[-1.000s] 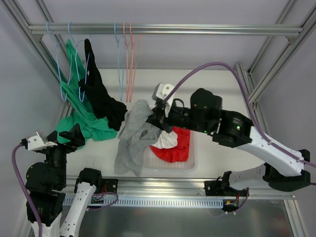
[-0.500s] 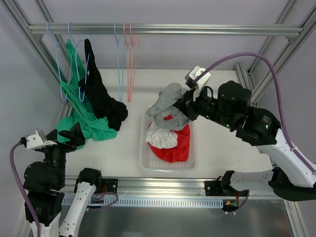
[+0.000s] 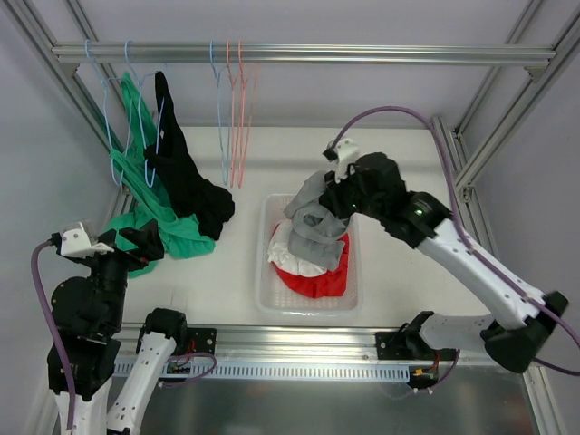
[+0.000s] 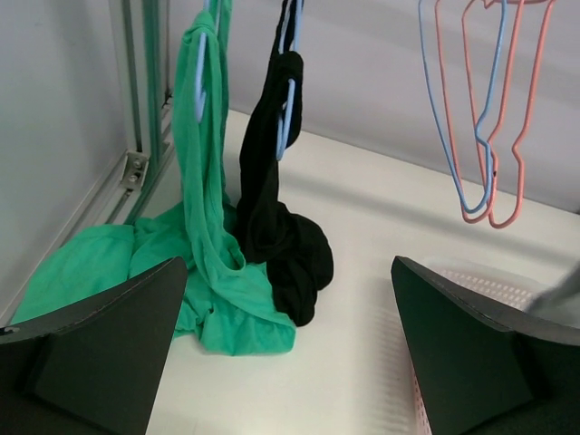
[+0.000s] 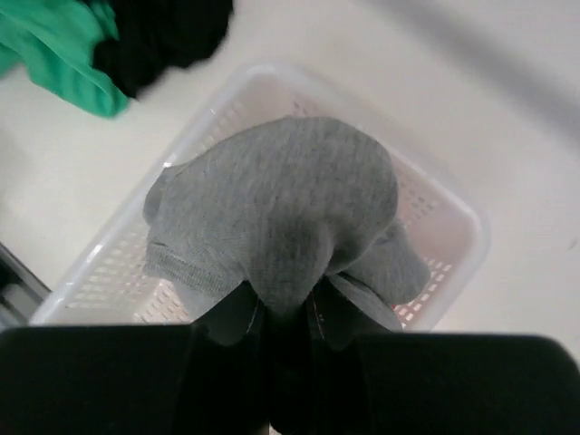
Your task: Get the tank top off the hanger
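Right pincer has swung the gray tank top back over the basket, clenched on it, clear of the hangers; seemingly only dropping remains. Left pincer stays released.

My right arm and left arm pair chunky black joints with white links; a purple cable runs to each white wrist camera. A small green light marks the right.

Tank top: plain grey is recorded.
Basket: white, perforated.
Basket garments: red and white are noted.
Left hung top: green.
Next hung top: black.
Hangers: blue, pink.
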`<act>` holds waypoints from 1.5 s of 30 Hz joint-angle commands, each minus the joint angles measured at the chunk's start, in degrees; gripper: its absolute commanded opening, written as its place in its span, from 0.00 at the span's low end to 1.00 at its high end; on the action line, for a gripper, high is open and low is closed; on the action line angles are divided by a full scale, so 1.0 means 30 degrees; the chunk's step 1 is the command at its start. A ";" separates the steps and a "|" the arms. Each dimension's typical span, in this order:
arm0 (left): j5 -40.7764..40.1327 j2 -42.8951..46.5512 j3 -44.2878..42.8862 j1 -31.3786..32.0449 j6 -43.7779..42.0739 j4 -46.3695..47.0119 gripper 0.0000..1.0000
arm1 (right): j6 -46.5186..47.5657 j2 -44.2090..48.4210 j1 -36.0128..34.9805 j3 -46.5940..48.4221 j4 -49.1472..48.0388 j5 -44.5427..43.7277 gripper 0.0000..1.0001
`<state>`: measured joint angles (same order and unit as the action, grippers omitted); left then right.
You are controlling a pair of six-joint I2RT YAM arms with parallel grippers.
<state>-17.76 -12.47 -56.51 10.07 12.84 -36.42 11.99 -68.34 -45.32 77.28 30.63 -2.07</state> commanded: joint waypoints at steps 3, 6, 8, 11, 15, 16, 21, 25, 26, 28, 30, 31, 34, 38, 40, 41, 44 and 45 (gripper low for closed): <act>0.1465 -0.2022 -0.1583 -0.0015 -0.0003 0.0452 0.99 | -0.2411 -0.4018 0.0605 -0.2641 -0.4084 0.1831 0.00; 0.1934 -0.3252 -0.3482 -0.0015 -0.0003 0.0102 0.99 | -0.3788 -0.5372 0.0605 -0.3666 -0.5519 0.1334 0.00; 0.2373 -0.4420 -0.4913 -0.0015 0.0026 -0.0250 0.99 | -0.4989 -0.6660 0.0575 -0.4426 -0.6342 0.0983 0.00; 0.2782 -0.6205 -0.7196 -0.0015 0.0143 -0.0980 0.99 | -0.5837 -0.8098 0.0429 -0.5188 -0.6811 -0.0275 0.00; 0.3195 -0.8787 -1.0103 -0.0015 0.0144 -0.2241 0.99 | -0.6457 -0.6934 0.0312 -0.6274 -0.7164 -0.1389 0.16; 0.3195 -0.9953 -1.0978 -0.0044 0.0115 -0.2359 0.98 | -0.6428 -0.6348 0.0312 -0.6363 -0.7019 -0.1972 0.30; 0.3137 -1.3388 -1.3152 -0.0015 -0.0295 -0.2975 0.99 | -0.4997 -0.2655 0.0516 -0.4381 -0.4766 -0.3032 0.74; 0.2580 -1.5933 -1.4761 -0.0103 -0.0879 -0.3239 0.99 | -0.3447 -0.1452 0.0693 -0.2124 -0.2017 -0.2886 0.99; 0.2551 -1.6318 -1.4998 -0.0219 -0.1027 -0.3297 0.99 | -0.3237 -0.1131 0.0693 -0.1797 -0.1631 -0.2886 0.99; 0.2230 -1.7340 -1.5670 -0.0453 -0.1465 -0.3414 0.99 | -0.2826 0.0156 0.0693 -0.1443 -0.0870 -0.2624 0.99; 0.1878 -1.7872 -1.6083 -0.0920 -0.1759 -0.3445 0.99 | -0.2795 0.1849 0.0664 -0.1617 -0.0719 -0.1721 0.99; 0.2051 -1.8455 -1.6578 -0.1155 -0.2051 -0.3473 0.99 | -0.2795 0.2354 0.0634 -0.1850 -0.0748 -0.1221 1.00; 0.3276 -1.9947 -1.7632 -0.2093 -0.2753 -0.3503 0.99 | -0.2591 0.3643 0.0576 -0.2057 -0.0894 0.2259 1.00; 0.4423 -2.1622 -1.8632 -0.3119 -0.2904 -0.3533 0.95 | -0.2356 0.4525 0.0342 -0.2727 -0.1683 0.6571 1.00; 0.4572 -2.2585 -1.9072 -0.3847 -0.2874 -0.3590 0.91 | -0.2414 0.4906 0.0137 -0.3110 -0.2444 0.7745 0.99; 0.5036 -2.2853 -1.9131 -0.4143 -0.2874 -0.3533 0.89 | -0.2443 0.5227 0.0107 -0.3286 -0.2621 0.8068 0.99; 0.6760 -2.4053 -1.9658 -0.5316 -0.2728 -0.3532 0.79 | -0.2589 0.5667 -0.0156 -0.3784 -0.3032 0.8598 0.99; 0.7726 -2.4375 -1.9862 -0.5463 -0.2757 -0.3532 0.75 | -0.2735 0.5756 -0.0302 -0.4105 -0.3410 0.8773 1.00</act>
<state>-2.33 -83.37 -113.43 -4.27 5.54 -47.29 3.70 -52.77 -45.39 66.26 24.82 18.52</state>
